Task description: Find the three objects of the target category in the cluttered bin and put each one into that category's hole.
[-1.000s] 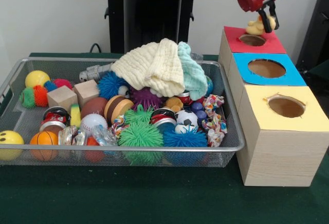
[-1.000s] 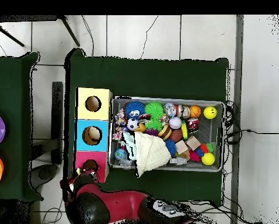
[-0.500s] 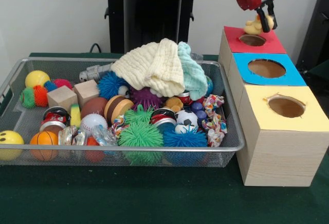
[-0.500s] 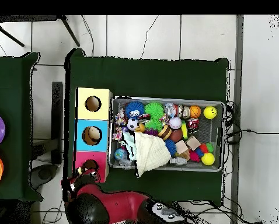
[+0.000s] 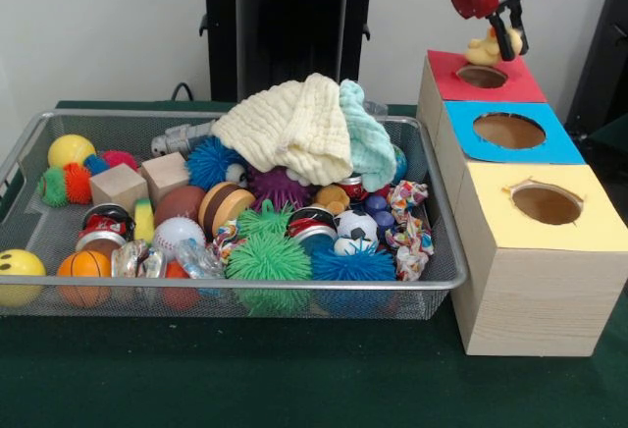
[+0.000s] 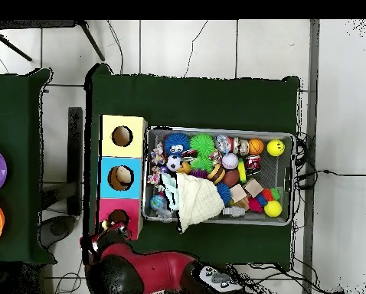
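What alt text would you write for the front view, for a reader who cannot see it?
A red gripper holds a small yellow toy above the hole in the red box top, first in a row with blue and yellow tops. Beside them, a wire mesh bin holds balls, spiky toys, wooden blocks and a cream cloth.
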You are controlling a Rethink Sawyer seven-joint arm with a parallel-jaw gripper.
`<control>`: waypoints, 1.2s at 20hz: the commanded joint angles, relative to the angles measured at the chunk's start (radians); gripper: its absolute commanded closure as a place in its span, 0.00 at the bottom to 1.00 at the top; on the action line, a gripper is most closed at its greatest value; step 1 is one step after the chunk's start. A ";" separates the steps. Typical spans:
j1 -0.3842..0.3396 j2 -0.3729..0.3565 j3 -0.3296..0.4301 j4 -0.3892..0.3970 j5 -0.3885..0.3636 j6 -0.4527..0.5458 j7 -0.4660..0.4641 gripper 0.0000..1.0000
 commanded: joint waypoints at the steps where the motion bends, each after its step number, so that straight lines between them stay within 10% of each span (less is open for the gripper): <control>1: -0.008 0.027 -0.027 -0.117 -0.035 -0.118 0.264 1.00; 24: 0.053 0.007 -0.114 -0.155 -0.071 -0.146 0.223 1.00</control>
